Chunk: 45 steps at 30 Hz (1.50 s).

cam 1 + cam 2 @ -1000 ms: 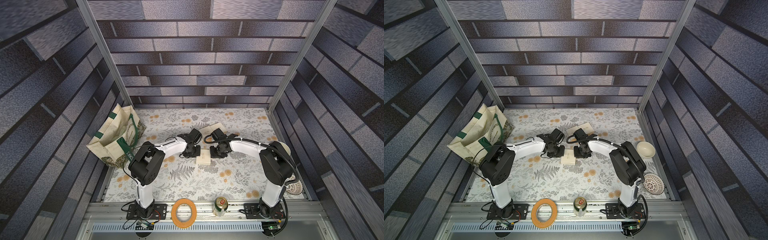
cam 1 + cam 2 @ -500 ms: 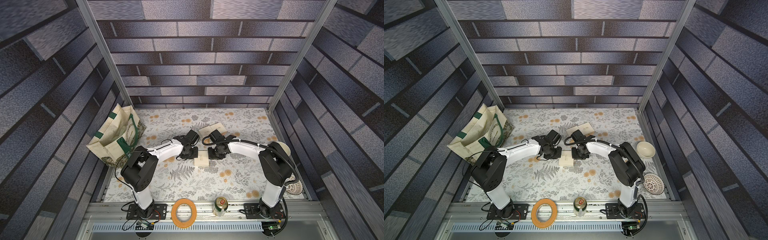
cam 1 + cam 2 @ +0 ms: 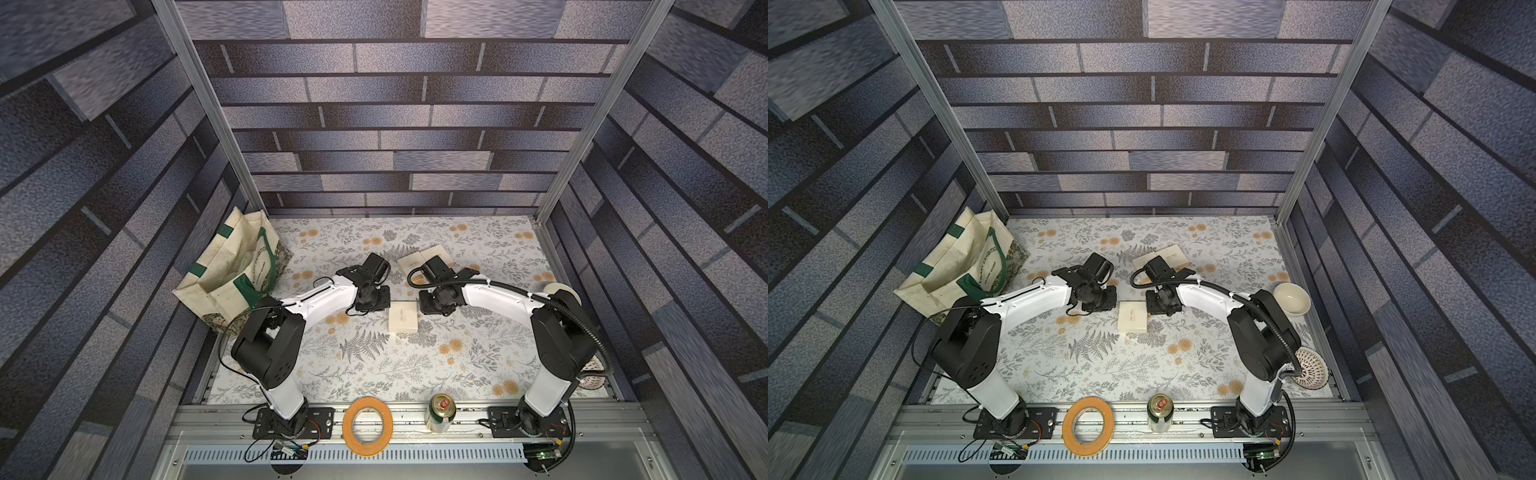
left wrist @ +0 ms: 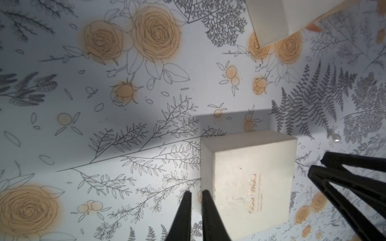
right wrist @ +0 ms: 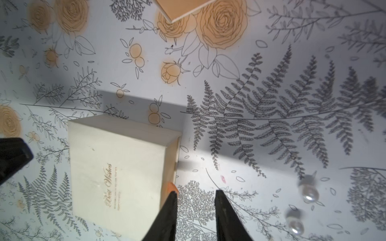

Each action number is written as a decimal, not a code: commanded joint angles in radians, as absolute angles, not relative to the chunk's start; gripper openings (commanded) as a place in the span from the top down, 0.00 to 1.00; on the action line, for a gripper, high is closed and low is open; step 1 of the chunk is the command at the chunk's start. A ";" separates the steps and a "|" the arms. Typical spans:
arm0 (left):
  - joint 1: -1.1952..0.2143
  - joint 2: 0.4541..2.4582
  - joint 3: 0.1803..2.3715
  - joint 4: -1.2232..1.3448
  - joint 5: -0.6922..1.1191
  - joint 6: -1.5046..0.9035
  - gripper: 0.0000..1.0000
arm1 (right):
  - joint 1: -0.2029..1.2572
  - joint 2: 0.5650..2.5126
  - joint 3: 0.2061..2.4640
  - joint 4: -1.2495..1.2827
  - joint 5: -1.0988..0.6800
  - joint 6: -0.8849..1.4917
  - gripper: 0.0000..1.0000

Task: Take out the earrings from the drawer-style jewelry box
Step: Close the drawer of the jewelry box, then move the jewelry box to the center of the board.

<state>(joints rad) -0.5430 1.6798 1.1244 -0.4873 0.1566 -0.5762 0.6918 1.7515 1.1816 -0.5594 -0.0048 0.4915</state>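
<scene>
Right now you are holding both arms low over the floral-printed counter (image 3: 374, 376), flanking the small cream cardboard drawer-style jewelry box with gilt lettering (image 3: 403, 316), and lifting them away from it. Your left pincer (image 4: 196, 210) is hovering just beside one wall of the box, its jaws standing a narrow slit apart with nothing between them. Your right pincer (image 5: 195, 208) is rising at the opposite side, jaws parted wider and empty, one fingertip (image 5: 171, 206) meeting or nearly meeting the little orange pull tab (image 5: 171, 186); you cannot tell which. The drawer is showing only as a thin edge there, so it is looking nearly shut. The two tiny pale, shiny pearl-like earrings (image 5: 308, 193) are lying on the counter near the right pincer, apart from the box, so the taking-out is looking done. Two more cream boxes (image 3: 409, 262) are lying further back. Blue-grey brick-patterned walls (image 3: 415, 124) and aluminium posts (image 3: 208, 104) are closing in the cell; a cream canvas tote bag with green straps (image 3: 237, 278) is slumping at the left, a pale ceramic bowl (image 3: 1291, 300) and a white perforated dish (image 3: 1310, 368) are sitting at the right edge, and an orange tape roll (image 3: 367, 446) and a green-gold drink can (image 3: 440, 413) are resting on the front rail (image 3: 409, 415).
</scene>
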 commanded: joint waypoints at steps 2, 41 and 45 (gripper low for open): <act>-0.454 1.649 1.175 -0.360 0.289 -0.596 0.82 | 0.667 1.720 1.249 -0.593 0.006 0.463 0.66; -0.368 1.646 1.172 -0.318 0.290 -0.599 0.78 | 0.541 2.339 1.920 -0.770 -0.243 0.291 0.66; -0.367 1.644 1.160 -0.317 0.281 -0.603 0.77 | 0.540 2.299 1.814 -0.755 -0.313 0.233 0.67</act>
<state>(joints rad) -0.3756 1.6787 1.1759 -0.3058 0.3054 -0.5865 0.5278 2.2826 1.9011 -0.6640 -0.2340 0.2821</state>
